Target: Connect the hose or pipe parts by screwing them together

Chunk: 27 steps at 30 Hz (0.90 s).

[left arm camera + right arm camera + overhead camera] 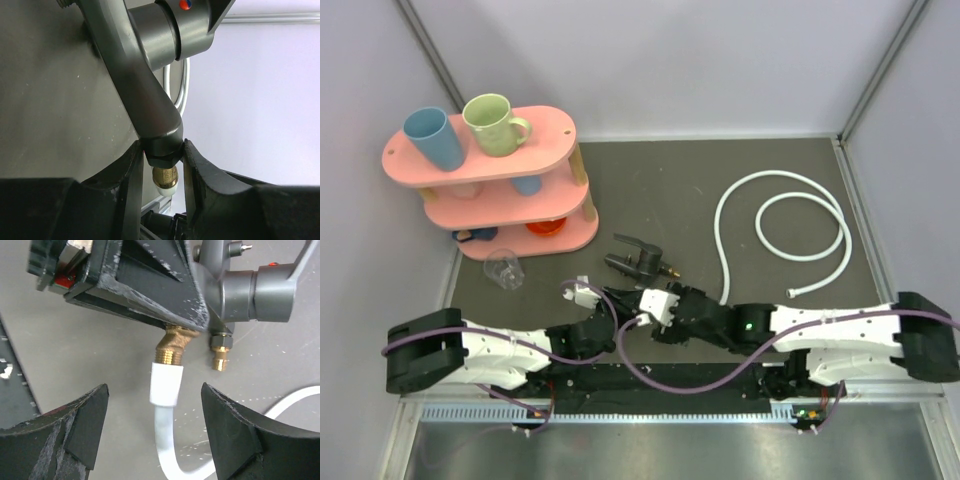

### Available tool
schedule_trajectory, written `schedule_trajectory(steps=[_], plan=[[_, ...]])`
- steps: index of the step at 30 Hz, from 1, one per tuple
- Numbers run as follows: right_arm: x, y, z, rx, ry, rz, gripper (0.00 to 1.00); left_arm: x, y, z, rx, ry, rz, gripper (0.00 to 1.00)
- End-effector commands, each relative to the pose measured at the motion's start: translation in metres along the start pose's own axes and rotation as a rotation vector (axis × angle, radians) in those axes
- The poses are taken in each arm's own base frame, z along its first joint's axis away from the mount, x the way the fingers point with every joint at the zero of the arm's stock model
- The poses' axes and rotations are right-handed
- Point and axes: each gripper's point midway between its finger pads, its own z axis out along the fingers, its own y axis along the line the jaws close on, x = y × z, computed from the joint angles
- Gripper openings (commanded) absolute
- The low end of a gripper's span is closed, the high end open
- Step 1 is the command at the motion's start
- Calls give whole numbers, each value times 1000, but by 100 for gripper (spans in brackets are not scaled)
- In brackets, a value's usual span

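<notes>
We see pale lilac walls (670, 60) closing in a dark grey bench (660, 190). At its far left stands a pink 3-tier shelf (555, 128) carrying a blue cup (432, 138) and a green mug (492, 124), under even light.

Pink shelf (556, 131), blue cup (435, 138), green mug (492, 124)

Satin tap fitting (255, 290), brass thread (170, 353), smooth hose (165, 432)

Top view: the near end of the hose (718, 232) is hidden under the right arm (760, 320) — the nut (792, 293) on its free end is too small to be assessed. Left wrist view: the tap fitting (150, 100) is cut off at the top edge, its brass end partly masked by the left hand (162, 152). Right wrist view: the hose is cropped at the bottom edge.
</notes>
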Motion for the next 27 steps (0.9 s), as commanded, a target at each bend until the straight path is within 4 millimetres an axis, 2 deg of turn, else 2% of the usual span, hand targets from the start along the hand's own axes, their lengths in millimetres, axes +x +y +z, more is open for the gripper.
schedule_trajectory(steps=[1,4,5,6,9,11,13,15,16,17,18,19,20,21,22,24,25,26,27], plan=[[-4,-26,15,227,110,-178,73,2,-27,0,62,-5,-26,0],[-15,-23,28,261,106,-189,65,4,-27,0,60,5,-27,0],[-13,-21,34,263,117,-197,60,4,-26,-1,59,10,-34,0],[-14,-20,37,269,113,-194,40,4,-25,-1,59,13,-37,0],[-15,-16,44,266,101,-167,9,5,-22,-3,54,24,-39,0],[-13,-13,47,256,103,-151,1,4,-17,-4,43,23,-41,0],[-14,-7,50,212,90,-121,0,4,-13,-4,36,26,-37,0],[-13,-14,49,187,75,-60,0,6,-11,-4,36,38,-38,0],[-16,-6,51,112,50,-18,0,7,-11,-4,37,44,-38,0],[-13,-13,52,89,45,25,0,9,-12,-4,42,52,-39,0],[-22,-18,49,54,-12,75,0,11,-10,-3,38,56,-34,0],[-30,2,48,-101,-65,125,0,11,-10,-3,37,59,-31,0],[-29,-16,47,-114,-92,191,0,12,-9,-4,38,66,-32,0],[-35,-15,45,-172,-149,232,0,14,-9,-3,38,69,-31,0],[-47,-2,37,-303,-207,279,0,14,-8,-3,38,70,-29,0],[-48,-17,35,-349,-245,342,0,16,-9,-3,48,77,-30,0],[-50,-5,30,-464,-259,363,0,15,-8,-2,47,75,-28,0],[-49,-5,29,-501,-260,380,0,16,-7,-2,43,77,-25,0],[-50,-13,30,-513,-261,402,0,16,-7,-2,42,73,-21,0]])
